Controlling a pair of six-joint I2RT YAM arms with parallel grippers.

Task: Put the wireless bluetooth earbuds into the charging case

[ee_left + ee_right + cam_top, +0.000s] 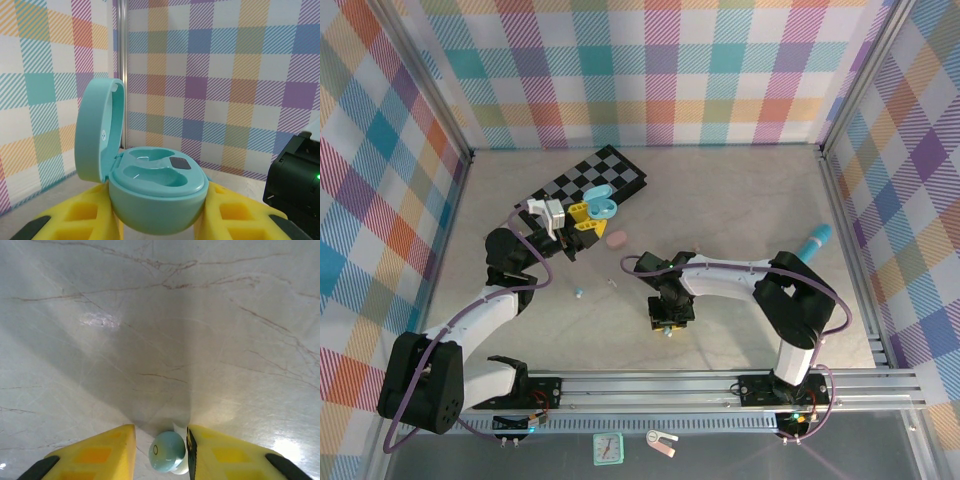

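My left gripper (157, 222) is shut on the base of a teal charging case (155, 185), held upright with its lid open. Both moulded wells in the case are empty. From above, that gripper (582, 218) hangs over the front edge of a checkered mat (595, 178). My right gripper (161, 440) points straight down at the table, near the middle front (668, 322). A teal earbud (166, 451) lies between its yellow fingers. It rests against the right finger (220, 455), with a gap to the left one, so the jaws are open. One more tiny earbud, teal (578, 292) and white, lies between the arms, near a small thin whitish thing.
A pink pebble-shaped case (617, 238) sits just in front of the mat. A long teal cylinder (814, 240) lies at the right near the wall. Plaid walls close in three sides. A small clock (608, 449) sits below the rail at the front.
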